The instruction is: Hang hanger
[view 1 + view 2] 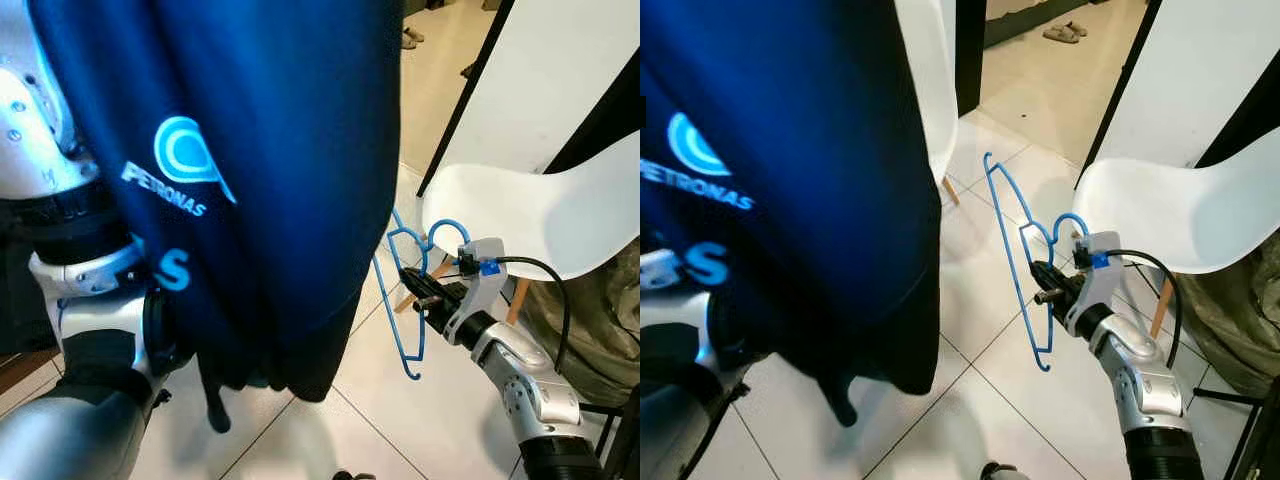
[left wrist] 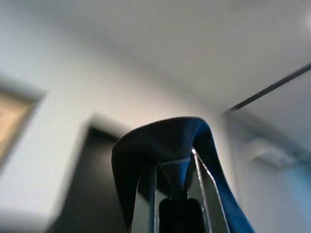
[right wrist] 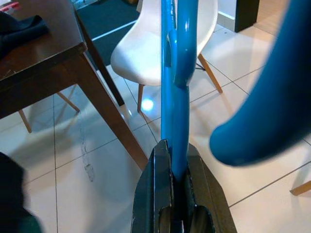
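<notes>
Blue wire-thin plastic is what I'm holding: the hanger (image 1: 1020, 260) is standing on edge right of centre in the right eye view, its frame running from upper middle down to a small hooked end low in the frame, its curled hook (image 1: 1072, 225) looping beside the wrist camera. The right gripper (image 1: 1045, 283) is clamping its two black fingers (image 3: 154, 194) onto the hanger's bar; in the right wrist view I'm seeing that bar (image 3: 175, 87) rising straight out from between the fingers, with the hook as a big blurred blue curve at right. That same view is also giving me a dark wooden table (image 3: 43, 63) at upper left and a white chair (image 3: 146, 48) on wooden legs behind the hanger.

Left of the hanger, the dark blue shirt (image 1: 250, 180) with pale blue lettering is hanging down over most of the left eye view, apart from the hanger. The left wrist view is looking upward at a ceiling, and there the left gripper (image 2: 177, 170) is pinching a fold of the blue cloth (image 2: 165, 141) between its closed fingers. Another white chair (image 1: 540, 210) is sitting at right on the pale tiled floor (image 1: 990, 400).
</notes>
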Controlling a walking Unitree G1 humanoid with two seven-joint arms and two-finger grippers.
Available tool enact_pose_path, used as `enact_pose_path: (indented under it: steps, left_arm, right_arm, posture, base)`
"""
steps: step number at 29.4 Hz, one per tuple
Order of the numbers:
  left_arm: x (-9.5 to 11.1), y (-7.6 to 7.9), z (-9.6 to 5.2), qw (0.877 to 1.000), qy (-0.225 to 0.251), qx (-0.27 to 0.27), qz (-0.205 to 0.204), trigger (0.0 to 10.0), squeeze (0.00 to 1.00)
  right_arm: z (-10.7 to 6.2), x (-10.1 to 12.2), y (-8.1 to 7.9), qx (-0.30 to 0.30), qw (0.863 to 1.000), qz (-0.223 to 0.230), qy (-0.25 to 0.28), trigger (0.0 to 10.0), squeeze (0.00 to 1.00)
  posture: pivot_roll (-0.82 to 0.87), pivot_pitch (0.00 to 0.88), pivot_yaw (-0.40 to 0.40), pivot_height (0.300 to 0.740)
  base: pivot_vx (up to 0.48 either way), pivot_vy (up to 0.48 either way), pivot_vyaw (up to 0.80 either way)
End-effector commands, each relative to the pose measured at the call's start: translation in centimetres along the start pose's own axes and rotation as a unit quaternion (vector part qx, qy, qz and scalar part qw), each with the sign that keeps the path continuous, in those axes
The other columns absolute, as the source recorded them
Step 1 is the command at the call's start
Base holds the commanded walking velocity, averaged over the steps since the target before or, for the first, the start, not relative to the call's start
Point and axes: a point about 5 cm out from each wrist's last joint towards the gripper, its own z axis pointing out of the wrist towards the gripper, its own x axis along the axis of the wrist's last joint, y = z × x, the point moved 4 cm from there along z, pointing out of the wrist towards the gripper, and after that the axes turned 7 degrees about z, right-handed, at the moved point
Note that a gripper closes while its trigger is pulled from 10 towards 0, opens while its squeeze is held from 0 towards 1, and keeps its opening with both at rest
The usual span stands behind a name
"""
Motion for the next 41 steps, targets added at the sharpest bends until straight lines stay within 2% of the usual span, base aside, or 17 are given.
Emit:
enact_pose_path:
  steps: [1, 2, 3, 5, 7, 8, 9, 11, 12, 13, 14, 17, 19, 21, 22, 30, 41]
  left_arm:
    - [-3.6, -0.6, -2.1, 0.991, -0.114, 0.016, 0.065, 10.0, 0.00]
    - [-3.6, -0.6, -2.1, 0.991, -0.114, 0.016, 0.065, 10.0, 0.00]
    - [-6.5, -1.7, -5.1, 0.974, -0.203, 0.044, 0.092, 10.0, 0.00]
    - [-12.8, -3.5, -15.3, 0.895, -0.413, 0.104, 0.133, 10.0, 0.00]
    - [-12.8, -3.5, -15.3, 0.895, -0.413, 0.104, 0.133, 10.0, 0.00]
    - [-14.5, -3.5, -19.3, 0.859, -0.479, 0.121, 0.135, 10.0, 0.00]
    - [-14.5, -3.5, -19.3, 0.859, -0.479, 0.121, 0.135, 10.0, 0.00]
    - [-16.3, -2.9, -26.5, 0.798, -0.566, 0.154, 0.138, 10.0, 0.00]
    - [-16.3, -2.9, -26.5, 0.798, -0.566, 0.154, 0.138, 10.0, 0.00]
    - [-16.6, -2.6, -28.4, 0.783, -0.585, 0.161, 0.139, 10.0, 0.00]
    - [-16.6, -2.6, -28.4, 0.783, -0.585, 0.161, 0.139, 10.0, 0.00]
    - [-16.3, -2.7, -31.5, 0.753, -0.613, 0.178, 0.160, 10.0, 0.00]
    - [-16.3, -2.7, -31.5, 0.753, -0.613, 0.178, 0.160, 10.0, 0.00]
    - [-16.2, -2.7, -32.1, 0.743, -0.623, 0.174, 0.169, 10.0, 0.00]
    - [-16.1, -2.7, -33.3, 0.729, -0.637, 0.167, 0.184, 10.0, 0.00]
    - [-17.5, -3.1, -35.3, 0.733, -0.637, 0.186, 0.151, 10.0, 0.00]
    - [-18.5, -3.0, -36.4, 0.735, -0.640, 0.185, 0.124, 10.0, 0.00]
  right_arm:
    - [-0.3, -0.3, 0.3, -0.010, 1.000, 0.006, -0.003, 10.0, 0.00]
    - [-0.3, -0.3, 0.3, -0.010, 1.000, 0.006, -0.003, 10.0, 0.00]
    - [-0.3, -0.4, 0.4, -0.014, 1.000, 0.007, -0.004, 10.0, 0.00]
    - [-0.4, -0.5, 0.8, -0.025, 1.000, 0.013, 0.002, 10.0, 0.00]
    - [-0.4, -0.5, 0.8, -0.025, 1.000, 0.013, 0.002, 10.0, 0.00]
    - [-0.5, -0.6, 0.9, -0.028, 0.999, 0.016, 0.004, 10.0, 0.00]
    - [-0.5, -0.6, 0.9, -0.028, 0.999, 0.016, 0.004, 10.0, 0.00]
    - [-0.5, -0.8, 1.1, -0.033, 0.999, 0.020, 0.008, 10.0, 0.00]
    - [-0.5, -0.8, 1.1, -0.033, 0.999, 0.020, 0.008, 10.0, 0.00]
    - [-0.5, -0.9, 1.1, -0.034, 0.999, 0.021, 0.008, 10.0, 0.00]
    - [-0.5, -0.9, 1.1, -0.034, 0.999, 0.021, 0.008, 10.0, 0.00]
    - [-0.3, -1.1, 1.1, -0.033, 0.999, 0.023, 0.007, 10.0, 0.00]
    - [-0.3, -1.1, 1.1, -0.033, 0.999, 0.023, 0.007, 10.0, 0.00]
    - [-0.3, -1.2, 1.1, -0.033, 0.999, 0.024, 0.006, 10.0, 0.00]
    - [-0.2, -1.3, 1.1, -0.034, 0.999, 0.026, 0.007, 10.0, 0.00]
    - [0.1, -1.5, 1.0, -0.034, 0.999, 0.034, 0.011, 10.0, 0.00]
    - [0.3, -2.4, 1.3, -0.041, 0.998, 0.039, 0.009, 10.0, 0.00]
  posture:
    - [-0.02, 0.196, -0.014, 0.740]
    - [-0.02, 0.196, -0.014, 0.740]
    - [-0.02, 0.181, -0.002, 0.740]
    - [-0.03, 0.155, 0.009, 0.740]
    - [-0.03, 0.155, 0.009, 0.740]
    - [-0.03, 0.155, 0.009, 0.740]
    - [-0.03, 0.155, 0.009, 0.740]
    - [-0.02, 0.115, 0.019, 0.740]
    - [-0.02, 0.115, 0.019, 0.740]
    - [-0.02, 0.115, 0.019, 0.740]
    - [-0.02, 0.115, 0.019, 0.740]
    - [-0.01, 0.088, 0.029, 0.740]
    - [-0.01, 0.088, 0.029, 0.740]
    - [-0.01, 0.088, 0.029, 0.740]
    - [-0.01, 0.075, 0.035, 0.740]
    - [-0.03, 0.040, 0.060, 0.740]
    - [-0.04, 0.002, 0.058, 0.740]
  base:
    - [0.000, 0.000, -0.76]
    - [0.000, 0.000, -0.76]
    - [0.000, 0.000, -0.75]
    - [0.000, 0.000, -0.75]
    - [0.000, 0.000, -0.75]
    - [0.000, 0.000, -0.75]
    - [0.000, 0.000, -0.75]
    - [0.000, 0.000, -0.75]
    - [0.000, 0.000, -0.75]
    - [0.000, 0.000, -0.75]
    - [0.000, 0.000, -0.75]
    - [0.000, 0.000, -0.75]
    - [0.000, 0.000, -0.76]
    - [0.000, 0.000, -0.75]
    - [0.000, 0.000, -0.76]
    - [0.000, 0.000, -0.75]
    - [0.000, 0.000, -0.76]
